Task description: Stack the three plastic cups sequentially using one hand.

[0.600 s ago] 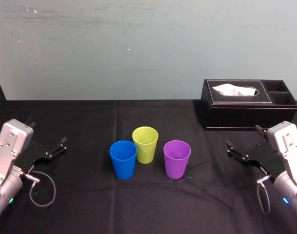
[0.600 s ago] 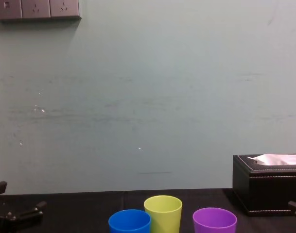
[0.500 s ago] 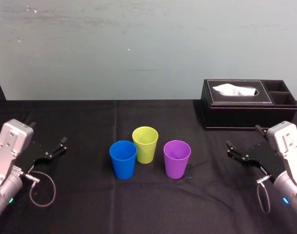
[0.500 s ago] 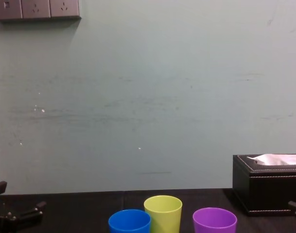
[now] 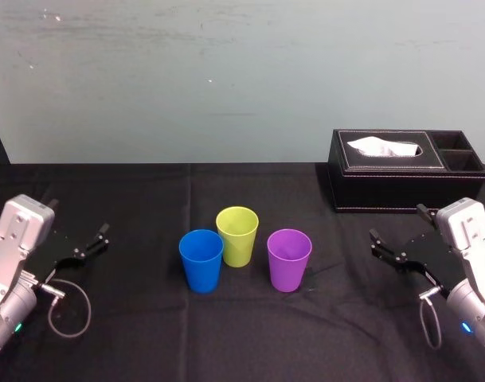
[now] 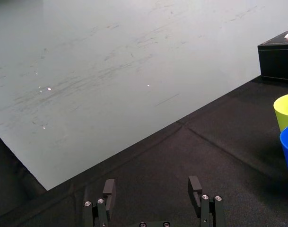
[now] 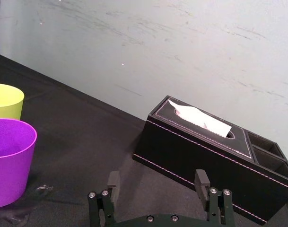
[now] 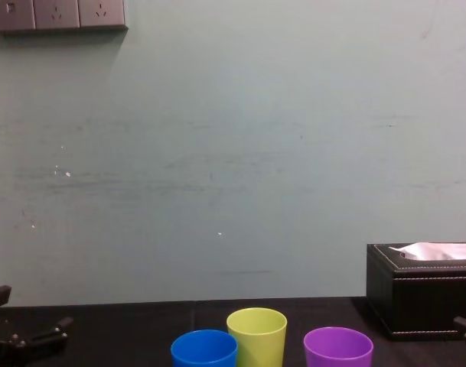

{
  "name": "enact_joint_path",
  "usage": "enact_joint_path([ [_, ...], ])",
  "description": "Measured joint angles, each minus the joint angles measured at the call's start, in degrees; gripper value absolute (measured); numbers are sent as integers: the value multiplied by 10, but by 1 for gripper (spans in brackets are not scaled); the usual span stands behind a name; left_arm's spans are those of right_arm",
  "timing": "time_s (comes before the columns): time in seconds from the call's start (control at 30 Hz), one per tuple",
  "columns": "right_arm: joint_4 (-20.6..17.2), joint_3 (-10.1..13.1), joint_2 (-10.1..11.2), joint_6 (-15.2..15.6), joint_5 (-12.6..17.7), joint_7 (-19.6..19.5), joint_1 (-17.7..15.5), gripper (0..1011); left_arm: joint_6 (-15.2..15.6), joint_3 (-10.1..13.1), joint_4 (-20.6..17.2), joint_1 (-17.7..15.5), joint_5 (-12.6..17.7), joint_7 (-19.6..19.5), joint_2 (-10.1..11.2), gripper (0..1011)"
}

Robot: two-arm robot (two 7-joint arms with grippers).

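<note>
Nothing has shifted since the earlier frames: the blue cup (image 5: 201,259), yellow-green cup (image 5: 236,235) and purple cup (image 5: 289,259) stand upright and unstacked mid-worktop (image 5: 146,334), with the left tool (image 6: 152,189) and right tool (image 7: 158,180) spread wide, empty, at either side.

The light is soft, even and moderately bright, lying flat across the pale wall (image 5: 226,79). The black tablecloth (image 7: 87,142) reads dark and matte, with a faint shadow at the foot of the purple cup (image 7: 9,161), lower left in the right wrist view.
</note>
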Motion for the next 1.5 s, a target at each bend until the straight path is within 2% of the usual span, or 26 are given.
enact_joint_path([
  [0.43,0,0,0,0,0,0,0,1004,0,0,0,0,0,0,0,1000],
  [0.63,-32,14,2,10,18,21,-22,1004,0,0,0,0,0,0,0,1000],
  [0.87,-79,35,11,52,50,37,-60,1004,0,0,0,0,0,0,0,1000],
  [1.03,-114,48,20,109,89,68,-84,1004,0,0,0,0,0,0,0,1000],
  [1.27,-134,39,13,162,122,120,-91,1004,0,0,0,0,0,0,0,1000],
  [1.5,-132,23,-12,197,122,141,-74,1004,0,0,0,0,0,0,0,1000],
])
